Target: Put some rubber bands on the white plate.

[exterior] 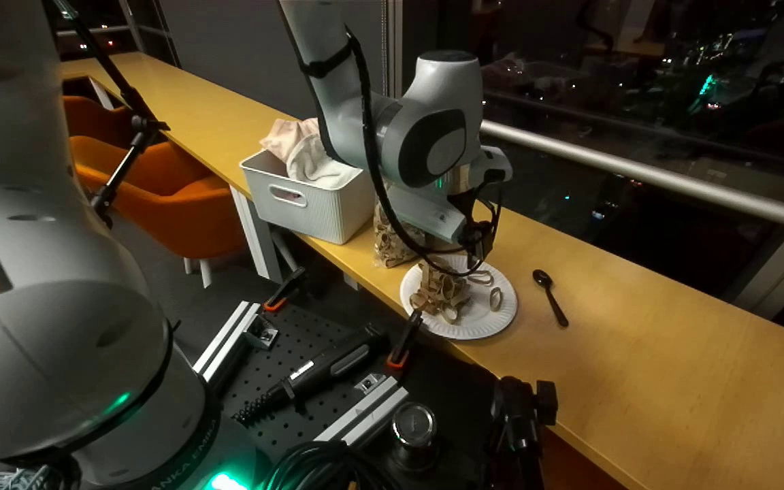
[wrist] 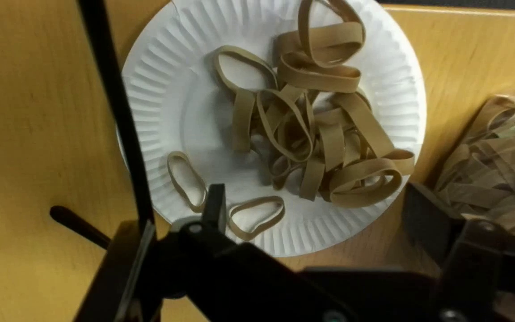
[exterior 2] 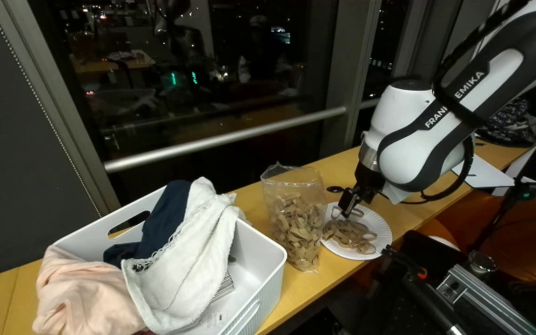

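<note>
Lowering your wide-spread gripper [wrist: 318,211] could've tipped the bag [exterior 2: 296,186] imo, since in the wrist view the right finger [wrist: 429,223] hung near it, outside the plate [wrist: 206,125].

Black spoon [exterior: 553,301], bin [exterior: 324,215] of cloths [exterior 2: 189,256]

1. White plate [wrist: 204,138]: round, ridged at the rim, lying face up on the wooden table [exterior: 637,354].
2. Rubber bands [wrist: 331,143]: tan loops heaped loosely toward one side of the plate (two sit apart from the heap).
3. Bagged rubber bands [exterior 2: 298,228]: also tan, in upright clear plastic just beside the plate.
</note>
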### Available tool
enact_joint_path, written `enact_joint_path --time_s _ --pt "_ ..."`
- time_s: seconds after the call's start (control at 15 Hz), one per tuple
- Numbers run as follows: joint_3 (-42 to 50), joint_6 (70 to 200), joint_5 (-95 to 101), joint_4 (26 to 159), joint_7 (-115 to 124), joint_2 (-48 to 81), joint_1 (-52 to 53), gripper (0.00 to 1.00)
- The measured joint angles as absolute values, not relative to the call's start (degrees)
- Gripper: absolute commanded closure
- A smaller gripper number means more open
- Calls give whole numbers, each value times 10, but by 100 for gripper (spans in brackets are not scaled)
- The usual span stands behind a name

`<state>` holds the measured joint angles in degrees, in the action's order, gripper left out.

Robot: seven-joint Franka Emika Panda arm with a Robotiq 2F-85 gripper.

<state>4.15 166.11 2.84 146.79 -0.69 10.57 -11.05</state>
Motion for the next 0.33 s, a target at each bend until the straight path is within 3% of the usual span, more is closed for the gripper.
enact_joint_path --time_s 0.33 --pt "45 1661 28 1493 -7 88 -107 0"
